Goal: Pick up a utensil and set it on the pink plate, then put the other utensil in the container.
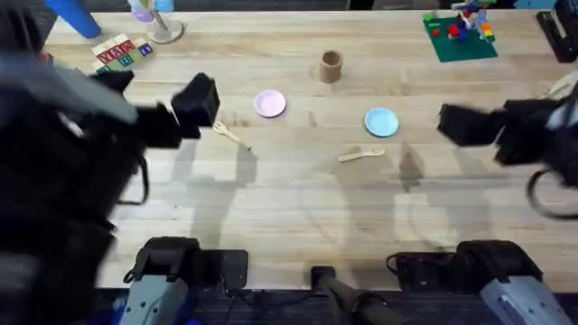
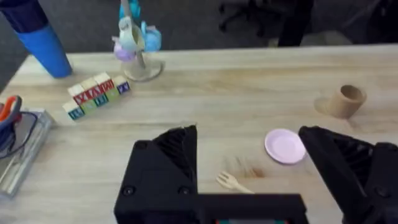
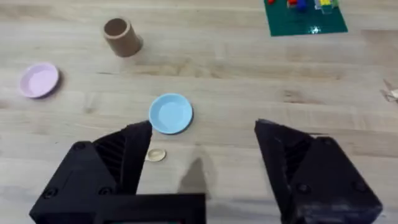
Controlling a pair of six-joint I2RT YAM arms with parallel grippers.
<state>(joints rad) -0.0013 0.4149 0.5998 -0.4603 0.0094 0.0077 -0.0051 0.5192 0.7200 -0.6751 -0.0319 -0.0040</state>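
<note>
Fork (image 1: 229, 135) beside pink plate (image 1: 269, 104); blue plate (image 1: 381, 121) near spoon (image 1: 360, 155); both fingers spread, empty.

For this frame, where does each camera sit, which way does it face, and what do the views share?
Overhead: above the arm bases, looking down and forward; both arms show.
Left wrist: above the fork, facing the pink plate; left end effector open.
Right wrist: above the spoon, facing the blue plate; right end effector open.
Shared: the pink plate and cup.

Spoon (image 3: 155, 155) handle behind fingers (image 3: 134, 152)
</note>
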